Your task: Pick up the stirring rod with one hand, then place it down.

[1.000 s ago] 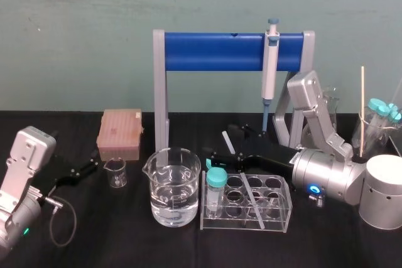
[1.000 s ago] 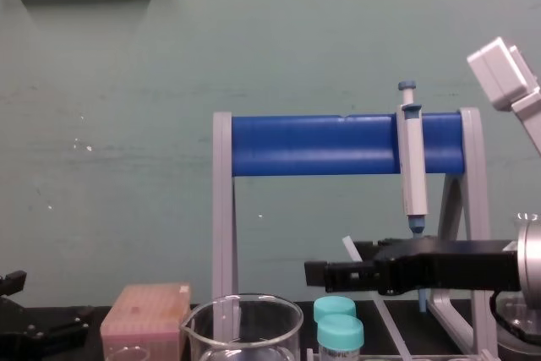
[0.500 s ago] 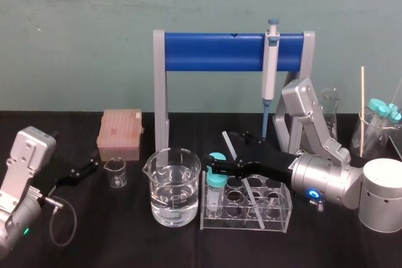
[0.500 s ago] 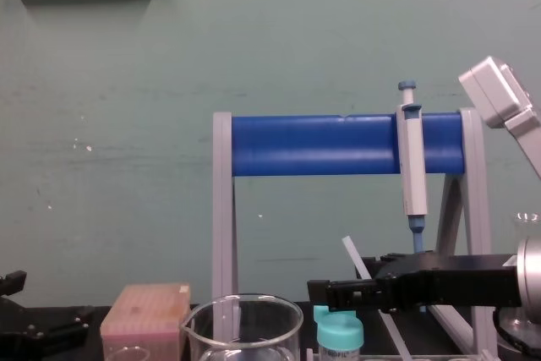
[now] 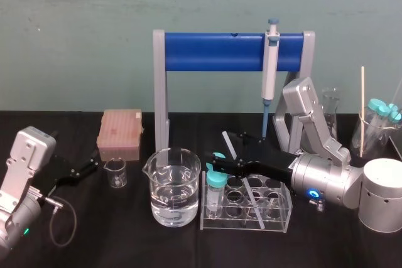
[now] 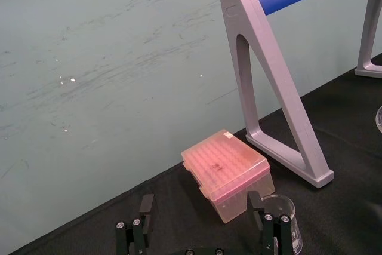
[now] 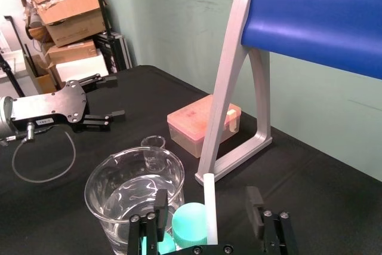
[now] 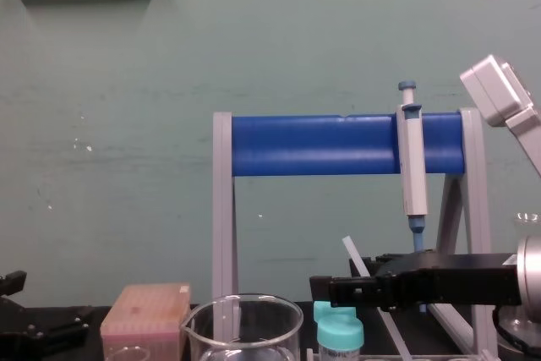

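Right arm reaching across, left arm parked.
The right arm stretches level from the right toward the centre, and the right pincer point(image 5: 217, 162) has its fingers spread wide. The left arm sits folded at the left edge, the left pincer point(image 5: 85, 169) spread too.

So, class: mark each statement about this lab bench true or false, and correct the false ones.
1. The pipette hangs on the blue bar of the stand. True.
2. The right gripper is shut tight on the stirring rod. False: its fingers are open, and the rod stands between them, apart from both.
3. The large beaker is empty. False: it holds clear liquid.
4. The left gripper sits open, low at the table's left side, near the pink tip box. True.
5. The tube in the clear rack has a red cap. False: the cap is teal.
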